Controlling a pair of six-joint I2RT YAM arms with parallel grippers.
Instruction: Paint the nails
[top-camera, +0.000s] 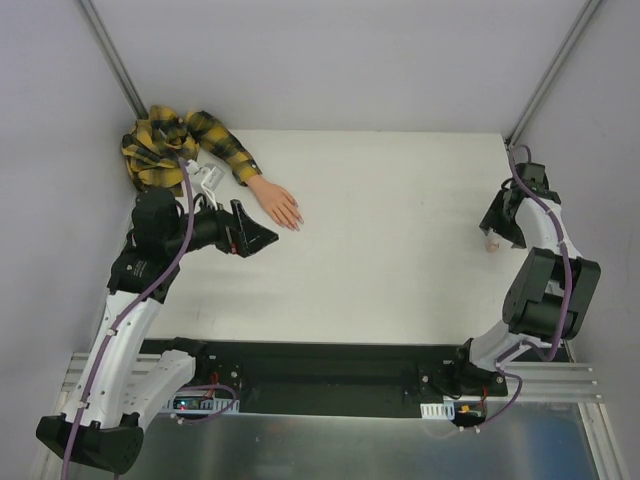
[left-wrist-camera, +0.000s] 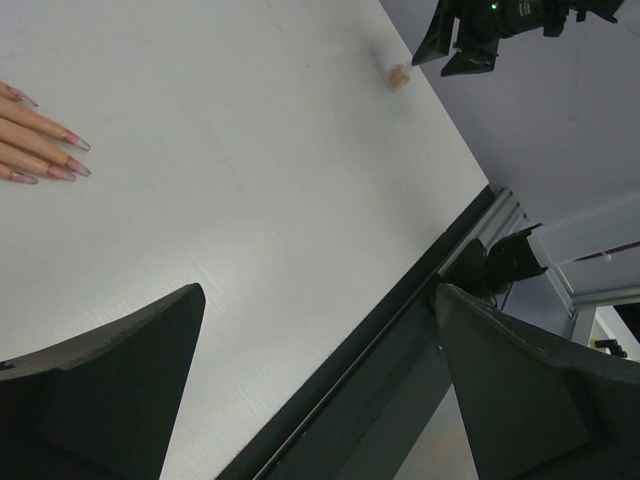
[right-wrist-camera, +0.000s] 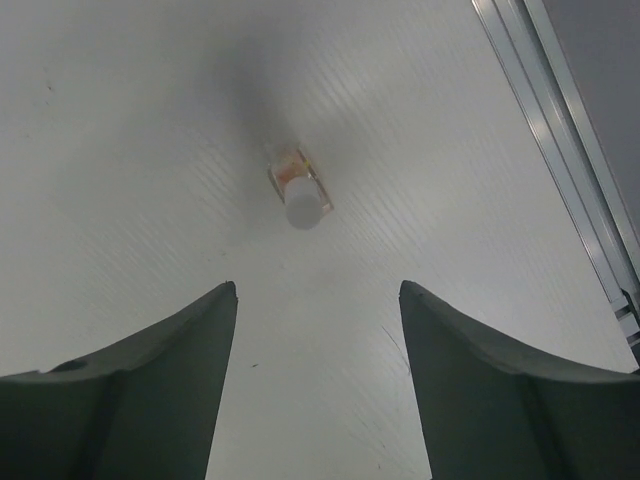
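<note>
**White bench (top-camera: 400, 200), grey walls**

At far left the plaid sleeve (top-camera: 170, 145) lies bunched in the corner. The mannequin hand (top-camera: 275, 202) lies flat, its nails (left-wrist-camera: 78, 143) pointing mid-bench. Near them the left end effector (left-wrist-camera: 318, 295) hangs wide apart, empty. Far right, the right end effector (right-wrist-camera: 317, 290) stands apart, a small bottle (right-wrist-camera: 300, 195) just beyond its fingers.

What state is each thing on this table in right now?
Mannequin hand: lying flat, fingers outstretched.
Nails: pinkish, nothing touching them.
Polish bottle: capped, not held.
Left gripper: jaws wide open, empty.
Right gripper: jaws open, empty, above the bottle.
</note>
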